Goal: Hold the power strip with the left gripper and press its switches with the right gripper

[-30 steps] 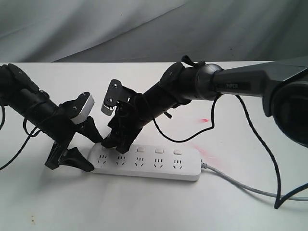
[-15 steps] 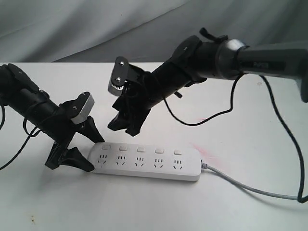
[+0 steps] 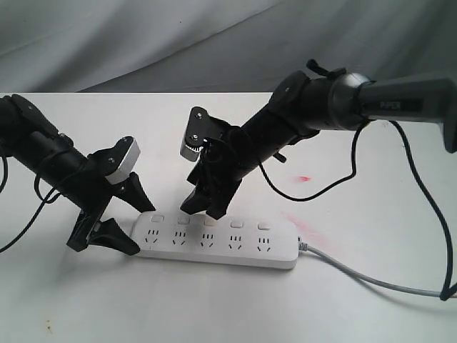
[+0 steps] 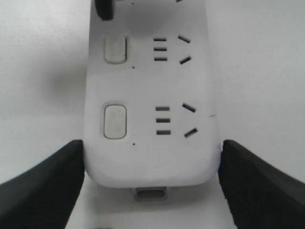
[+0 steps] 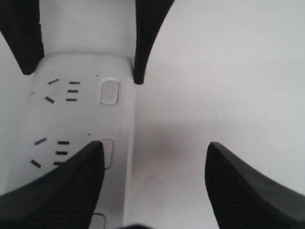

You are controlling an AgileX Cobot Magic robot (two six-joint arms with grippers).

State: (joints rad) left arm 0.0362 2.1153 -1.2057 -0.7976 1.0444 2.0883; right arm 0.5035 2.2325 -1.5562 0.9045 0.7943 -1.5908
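The white power strip [image 3: 214, 243] lies flat on the table, its cord [image 3: 371, 279] trailing right. My left gripper [image 3: 136, 223] straddles the strip's left end; in the left wrist view its fingers [image 4: 45, 186] press against both sides of the power strip [image 4: 147, 157]. My right gripper [image 3: 202, 210] is open and hangs low over the row of switches [image 3: 235, 224]. In the right wrist view one of its fingertips [image 5: 86, 167] overlaps the second switch [image 5: 107, 152] and the other is over bare table. I cannot tell whether it touches.
A small red mark [image 3: 303, 178] is on the white table right of the right arm. A grey cloth backdrop [image 3: 214, 43] hangs behind the table's far edge. The right arm's black cable [image 3: 335, 182] loops above the strip's right end.
The right gripper lifted off the strip's left end, shifted right and came back down over the second and third switches. The left gripper and the strip have not moved.
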